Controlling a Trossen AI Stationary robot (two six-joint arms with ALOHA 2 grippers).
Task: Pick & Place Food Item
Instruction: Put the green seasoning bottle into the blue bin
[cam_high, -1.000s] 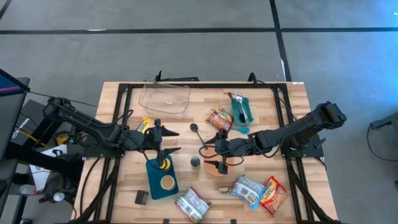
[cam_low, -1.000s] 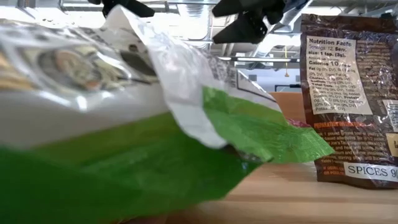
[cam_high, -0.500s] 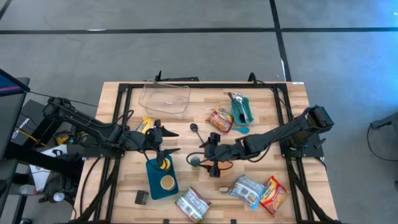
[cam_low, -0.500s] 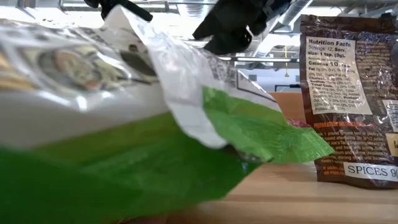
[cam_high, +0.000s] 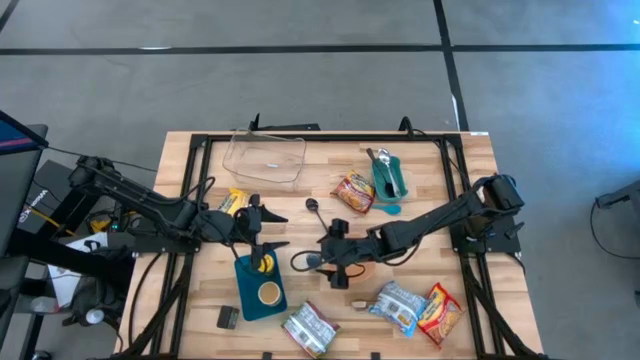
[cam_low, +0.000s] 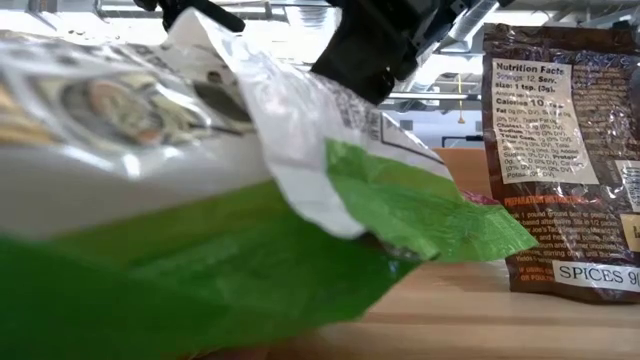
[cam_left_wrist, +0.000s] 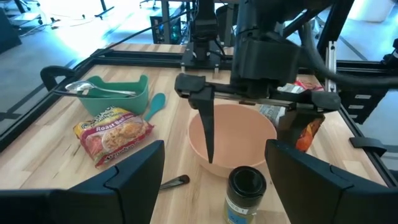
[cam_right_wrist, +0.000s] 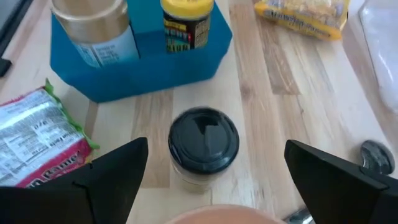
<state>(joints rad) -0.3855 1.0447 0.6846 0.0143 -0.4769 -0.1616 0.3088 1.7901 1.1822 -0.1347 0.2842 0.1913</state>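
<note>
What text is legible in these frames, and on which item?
"Nutrition Facts", "SPICES": brown foil spice pouch; its finer print is too small.
"Roast Beef": red-and-yellow noodle packet; its brand name is blurred.
Yellow-lidded jar label: unreadable.
Green-and-white plastic bag: print blurred.

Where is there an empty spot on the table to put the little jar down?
Bare wood lies between the clear container and the teal cup. It's crowded around the blue tray, the jar and the snack bags along the near edge.

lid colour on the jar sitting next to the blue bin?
Black, on the jar; the right wrist view shows it best, just in front of the blue bin.
</note>
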